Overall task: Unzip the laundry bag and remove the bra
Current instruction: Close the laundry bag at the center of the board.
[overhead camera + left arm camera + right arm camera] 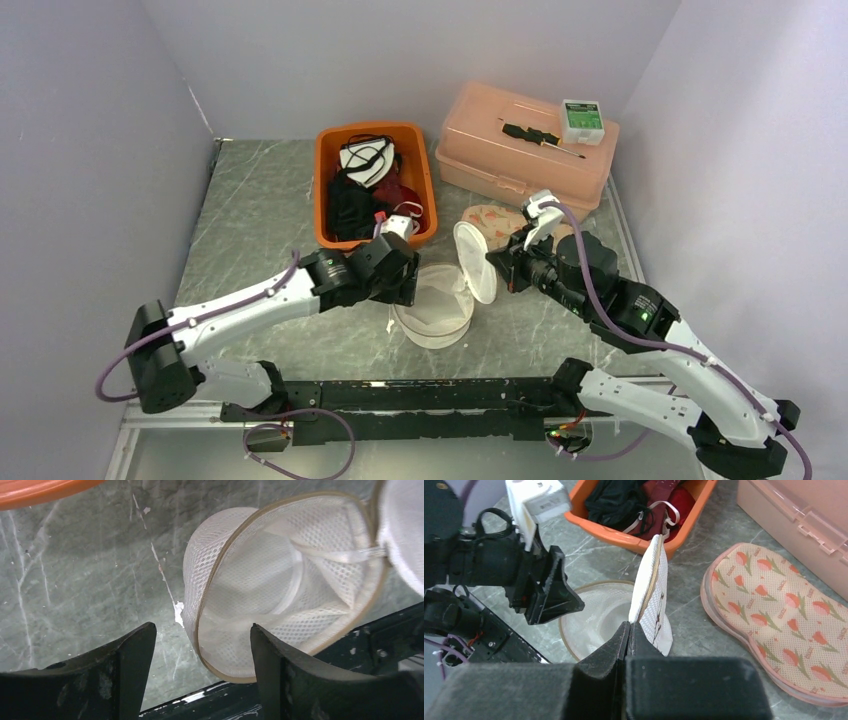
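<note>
Our right claw point(629, 625) is pressed together on the outer edge of the lid flap point(651, 587), standing it upright off the laundry bag point(432, 312). Our left claw point(201, 630) is spread wide just above the bag's open rim, gripping nothing. The bag lies on the desk point(255, 215) between the two arms, just in front of the orange bin point(322, 190).

We judge the zip undone and gripping the bag's rim to be the step in hand. Inside we see only white mesh and a pale strap point(345, 555); we cannot tell whether that strap belongs to the bra. To do this well, we would hold the flap high and back, bring the left claw down astride the rim, and pinch its edge rather than loose mesh, since the soft wall would likely fold and lift with it.

The desk is dark green marbled stone, scuffed white in spots. Plain pale walls close it in on three sides, with a pink box point(520, 150) at the back.
</note>
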Robot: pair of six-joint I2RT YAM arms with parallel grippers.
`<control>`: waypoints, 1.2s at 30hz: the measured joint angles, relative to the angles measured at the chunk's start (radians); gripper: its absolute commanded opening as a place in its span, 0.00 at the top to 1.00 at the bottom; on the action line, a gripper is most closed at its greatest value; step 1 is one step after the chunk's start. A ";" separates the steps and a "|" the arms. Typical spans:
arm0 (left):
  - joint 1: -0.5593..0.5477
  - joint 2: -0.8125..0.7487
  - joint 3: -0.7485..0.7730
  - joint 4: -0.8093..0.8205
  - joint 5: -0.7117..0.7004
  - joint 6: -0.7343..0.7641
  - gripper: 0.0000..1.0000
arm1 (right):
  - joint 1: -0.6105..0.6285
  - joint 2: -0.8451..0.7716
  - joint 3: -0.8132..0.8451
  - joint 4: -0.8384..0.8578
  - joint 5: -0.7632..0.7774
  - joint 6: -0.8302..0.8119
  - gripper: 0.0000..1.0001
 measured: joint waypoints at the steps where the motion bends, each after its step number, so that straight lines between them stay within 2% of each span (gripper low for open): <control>1: 0.004 0.024 0.014 -0.012 0.002 0.008 0.32 | 0.000 0.001 0.000 -0.002 -0.003 -0.002 1.00; 3: 0.007 0.059 0.026 -0.029 0.012 0.022 0.46 | 0.000 0.002 0.000 -0.007 -0.005 -0.008 1.00; 4: 0.007 0.071 0.026 -0.037 0.021 0.028 0.64 | 0.000 0.002 0.000 -0.008 -0.006 -0.011 1.00; 5: 0.007 0.080 0.026 -0.045 0.031 0.034 0.90 | 0.000 0.002 0.001 -0.009 -0.006 -0.015 1.00; 6: 0.007 0.085 0.026 -0.048 0.040 0.036 0.97 | 0.000 0.002 0.002 -0.009 -0.006 -0.017 1.00; 11: 0.007 0.059 0.015 -0.033 0.039 0.038 0.97 | 0.000 0.053 0.110 -0.057 0.000 -0.046 1.00; 14: 0.008 -0.063 -0.001 0.015 0.021 0.024 0.97 | 0.000 0.116 0.293 -0.057 0.007 -0.071 1.00; 18: 0.008 -0.227 -0.001 0.123 0.013 0.012 0.97 | 0.000 0.132 0.402 -0.015 0.051 -0.077 1.00; 21: 0.008 -0.241 -0.001 0.156 0.011 -0.018 0.97 | 0.000 0.117 0.356 -0.001 0.113 -0.056 1.00; 27: 0.008 -0.069 -0.080 0.141 0.018 -0.060 0.97 | 0.000 0.126 0.099 -0.040 0.199 0.013 1.00; 29: 0.008 -0.058 -0.102 0.114 0.013 -0.058 0.97 | 0.000 0.124 0.051 -0.075 0.215 0.032 1.00; 36: 0.008 -0.070 -0.036 0.094 -0.026 -0.032 0.97 | 0.000 0.097 0.068 -0.115 0.241 0.069 1.00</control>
